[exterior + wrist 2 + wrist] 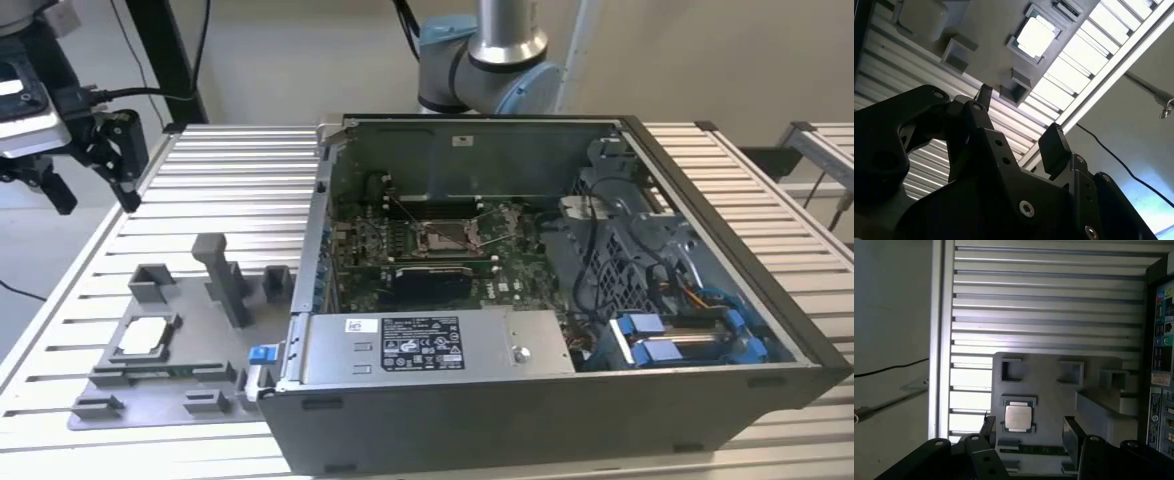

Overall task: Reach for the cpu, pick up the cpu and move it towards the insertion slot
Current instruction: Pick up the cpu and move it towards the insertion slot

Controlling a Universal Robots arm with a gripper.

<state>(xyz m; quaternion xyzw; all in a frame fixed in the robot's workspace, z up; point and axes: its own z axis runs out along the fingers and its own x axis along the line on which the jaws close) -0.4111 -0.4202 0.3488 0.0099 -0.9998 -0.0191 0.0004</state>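
A slatted metal table (227,180) carries an open computer case (561,400) and a grey fixture plate (160,395) where the cpu (144,337) lies flat, well apart from the insertion slot (445,235), while the gripper (94,200) hangs above the exterior view's left, jaws wide apart and empty.

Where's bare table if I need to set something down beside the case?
Bare slats of the table lie between the grey fixture plate and the far edge, and again on the exterior view's right of the computer case. The plate, holding the cpu among blocks, is crowded.
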